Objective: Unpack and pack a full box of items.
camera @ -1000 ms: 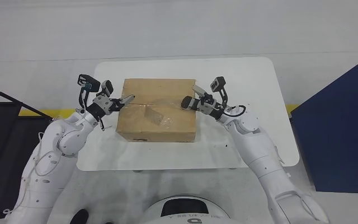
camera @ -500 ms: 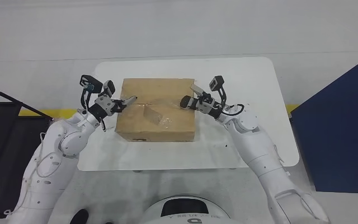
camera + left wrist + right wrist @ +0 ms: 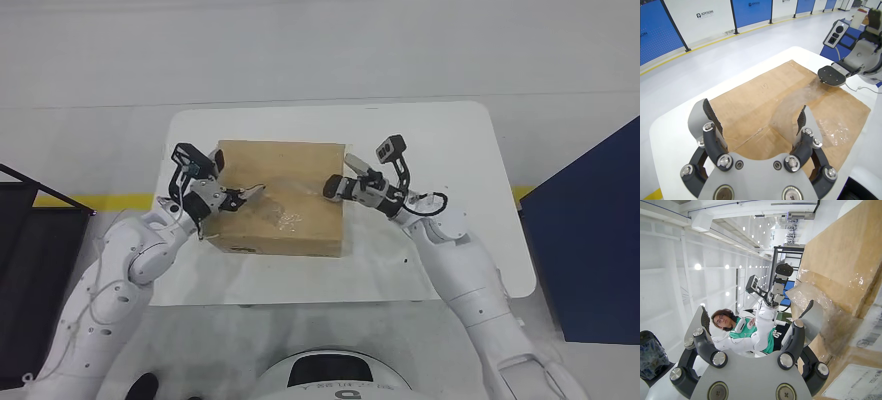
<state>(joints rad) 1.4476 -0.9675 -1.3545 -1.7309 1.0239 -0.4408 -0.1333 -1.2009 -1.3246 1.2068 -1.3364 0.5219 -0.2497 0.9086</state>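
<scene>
The left pincer [image 3: 250,192] hung released, fingers spread, over the left half of the closed cardboard box [image 3: 290,160], which sat mid-table [image 3: 440,140]. A partly lifted strip of clear tape [image 3: 791,106] crossed its top. At the box's right edge, the right pincer [image 3: 341,173] was also released, one finger against the tape.

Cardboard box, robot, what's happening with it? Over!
Left gripper open above the cardboard box. Right gripper open at its end, by the clear tape. Flaps shut. Tape partly lifted, crossing the seam.
</scene>
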